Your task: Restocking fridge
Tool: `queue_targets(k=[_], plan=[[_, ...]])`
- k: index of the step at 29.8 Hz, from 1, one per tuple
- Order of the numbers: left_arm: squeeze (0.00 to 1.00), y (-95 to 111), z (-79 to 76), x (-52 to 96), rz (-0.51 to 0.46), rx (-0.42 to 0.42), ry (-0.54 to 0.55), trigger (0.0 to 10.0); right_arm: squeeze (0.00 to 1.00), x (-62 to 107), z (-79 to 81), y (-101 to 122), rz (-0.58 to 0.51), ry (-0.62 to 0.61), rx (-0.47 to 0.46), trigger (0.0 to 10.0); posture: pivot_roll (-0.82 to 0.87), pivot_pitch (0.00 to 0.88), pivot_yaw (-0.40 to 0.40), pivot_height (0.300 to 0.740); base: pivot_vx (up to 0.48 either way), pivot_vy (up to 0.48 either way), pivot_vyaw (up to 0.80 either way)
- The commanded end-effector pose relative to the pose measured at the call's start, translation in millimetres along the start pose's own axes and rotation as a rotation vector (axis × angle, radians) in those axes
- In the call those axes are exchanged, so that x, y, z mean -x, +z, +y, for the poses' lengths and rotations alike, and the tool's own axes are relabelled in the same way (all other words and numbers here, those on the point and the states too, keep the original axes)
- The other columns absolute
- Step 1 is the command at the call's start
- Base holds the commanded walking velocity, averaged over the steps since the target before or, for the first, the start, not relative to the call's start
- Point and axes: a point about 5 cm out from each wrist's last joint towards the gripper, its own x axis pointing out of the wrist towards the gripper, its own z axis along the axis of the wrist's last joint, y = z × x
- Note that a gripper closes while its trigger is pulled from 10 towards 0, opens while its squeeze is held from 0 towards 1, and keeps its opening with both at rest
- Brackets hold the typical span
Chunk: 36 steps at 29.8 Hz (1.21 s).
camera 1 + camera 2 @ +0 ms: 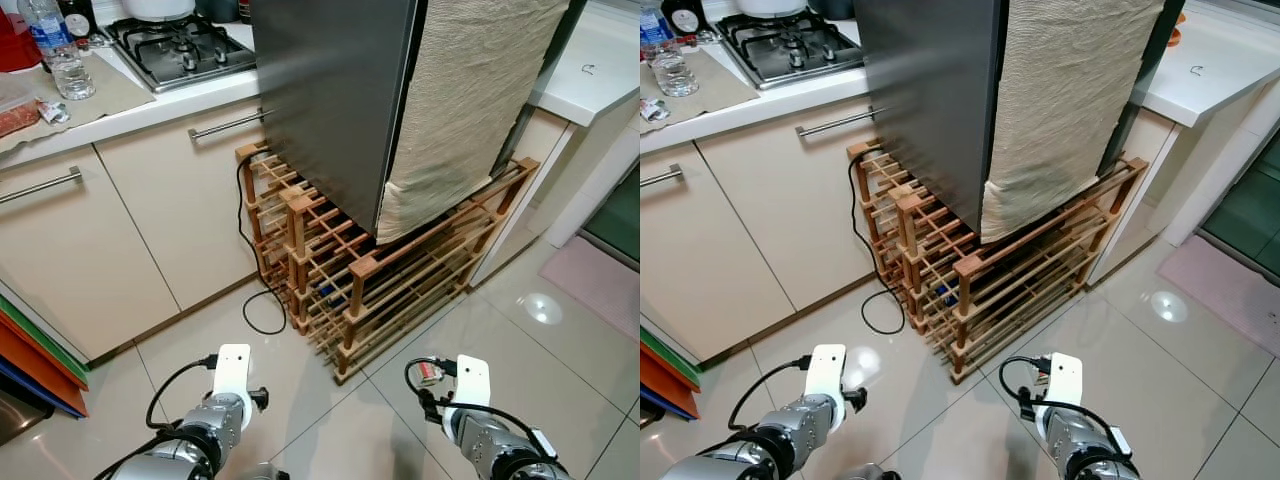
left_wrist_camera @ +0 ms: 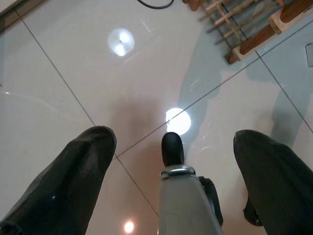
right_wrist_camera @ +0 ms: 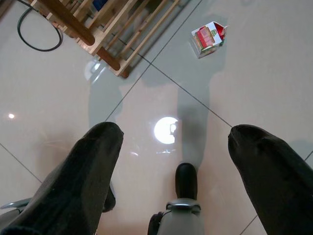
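A grey fridge (image 1: pixel 330 90) stands shut on a low wooden rack (image 1: pixel 380 280), its front draped with a beige cloth (image 1: pixel 470 100). A small red-and-white carton (image 3: pixel 208 38) (image 1: pixel 428 373) lies on the tiled floor near the rack's corner, and it peeks out beside my right wrist. Both arms hang low in front of me, the left arm (image 1: pixel 225 400) and the right arm (image 1: pixel 470 400). My left gripper (image 2: pixel 172 133) is open over bare floor, holding nothing. My right gripper (image 3: pixel 174 129) is open too, pointing at the floor short of the carton.
A black cable (image 1: pixel 262 300) loops on the floor left of the rack. Cream cabinets (image 1: pixel 170 210) run along the left under a counter with a hob (image 1: pixel 180 45) and a water bottle (image 1: pixel 55 50). A white counter (image 1: pixel 600 70) and a pink mat (image 1: pixel 600 280) are on the right.
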Motion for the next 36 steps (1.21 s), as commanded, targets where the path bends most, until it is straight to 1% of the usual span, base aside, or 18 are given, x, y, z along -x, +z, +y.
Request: queue_targets(k=[1, 36], plan=[[0.00, 1.5, -1.4, 0.0, -0.001, 0.003, -0.007, 10.0, 0.00, 0.0, -2.2, 3.6, 0.000, -0.003, 0.001, 10.0, 0.08, 0.002, 0.008, 0.740, 0.000, 0.000, 0.00], [0.00, -0.4, 0.1, -0.1, -0.002, -0.031, -0.004, 10.0, 0.00, 0.1, -3.1, 2.7, 0.004, -0.002, 0.023, 10.0, 0.08, 0.000, 0.002, 0.740, 0.000, 0.000, 0.00]])
